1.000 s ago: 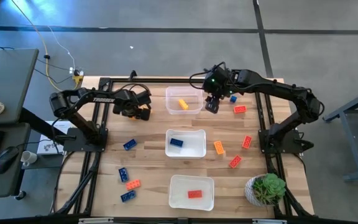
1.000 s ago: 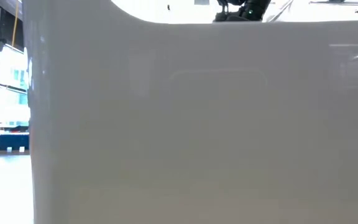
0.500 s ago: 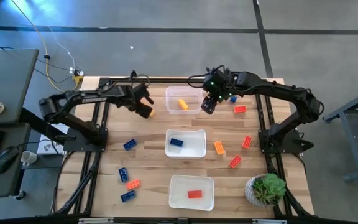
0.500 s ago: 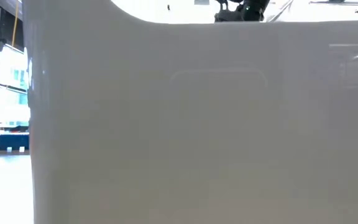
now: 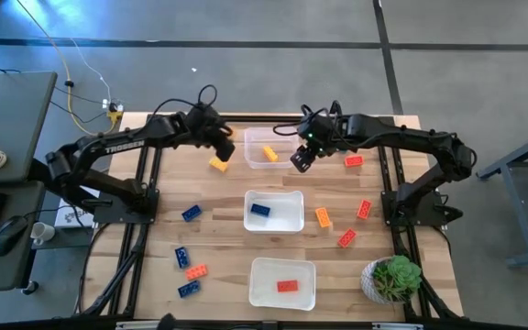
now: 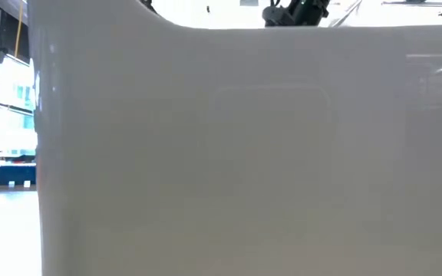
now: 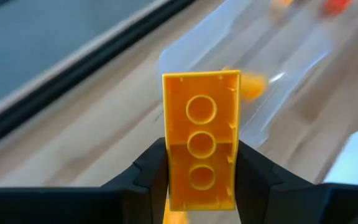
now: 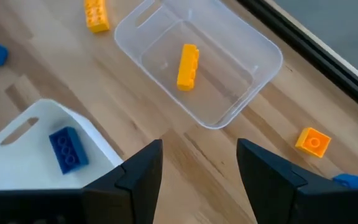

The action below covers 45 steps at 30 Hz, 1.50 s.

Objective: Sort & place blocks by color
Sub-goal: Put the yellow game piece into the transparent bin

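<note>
From above, the left gripper (image 5: 220,153) carries a yellow-orange brick (image 5: 218,164) just beside the far tub (image 5: 293,156), on its left; the tub already holds a yellow brick (image 5: 269,153). The right gripper (image 5: 300,160) hangs at that tub's opposite edge. The low view is blocked by a white wall. In the left wrist view the fingers (image 7: 151,171) clamp the brick's lower half, its long axis pointing toward the tub ahead. The right wrist view shows empty fingers (image 8: 140,167) spread apart.
</note>
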Available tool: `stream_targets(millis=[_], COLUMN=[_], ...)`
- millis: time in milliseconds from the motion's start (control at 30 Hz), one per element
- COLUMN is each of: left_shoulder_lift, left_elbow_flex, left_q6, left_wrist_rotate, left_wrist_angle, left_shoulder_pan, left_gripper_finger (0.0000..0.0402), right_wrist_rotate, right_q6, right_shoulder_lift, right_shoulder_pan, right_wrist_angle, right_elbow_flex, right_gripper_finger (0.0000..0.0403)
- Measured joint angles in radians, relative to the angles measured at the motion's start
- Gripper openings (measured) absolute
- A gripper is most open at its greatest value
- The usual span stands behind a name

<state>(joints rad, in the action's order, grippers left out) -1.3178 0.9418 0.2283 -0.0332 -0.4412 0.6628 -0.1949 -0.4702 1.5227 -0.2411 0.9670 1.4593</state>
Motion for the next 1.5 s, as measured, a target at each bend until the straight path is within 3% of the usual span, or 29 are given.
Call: stream_targets(millis=[233, 533, 933, 1133, 1500], left_shoulder_lift=[-0.059, -0.222, -0.447, -0.499, -0.500], left_elbow_flex=[0.034, 0.151, 0.232, 0.254, 0.254], left_q6=[-0.092, -0.181, -0.190, -0.186, -0.189], left_wrist_rotate=[0.066, 0.120, 0.190, 0.235, 0.231], left_wrist_angle=[0.174, 0.178, 0.176, 0.166, 0.153], left_shoulder_pan=[-0.003, -0.003, -0.003, -0.002, -0.002], left_gripper_finger=[0.0114, 0.0114, 0.0115, 0.0116, 0.0189], right_wrist_rotate=[-0.072, -0.154, -0.153, -0.116, -0.033], right_q6=[-0.089, -0.161, -0.159, -0.185, -0.350], right_shoulder_lift=[0.000, 0.000, 0.000, 0.000, 0.000], right_shoulder_pan=[0.009, 0.006, 0.006, 0.006, 0.007], right_wrist_angle=[0.000, 0.000, 0.001, 0.027, 0.231], right_elbow_flex=[0.000, 0.000, 0.000, 0.000, -0.002], right_gripper_finger=[0.0193, 0.0193, 0.0193, 0.0193, 0.0193])
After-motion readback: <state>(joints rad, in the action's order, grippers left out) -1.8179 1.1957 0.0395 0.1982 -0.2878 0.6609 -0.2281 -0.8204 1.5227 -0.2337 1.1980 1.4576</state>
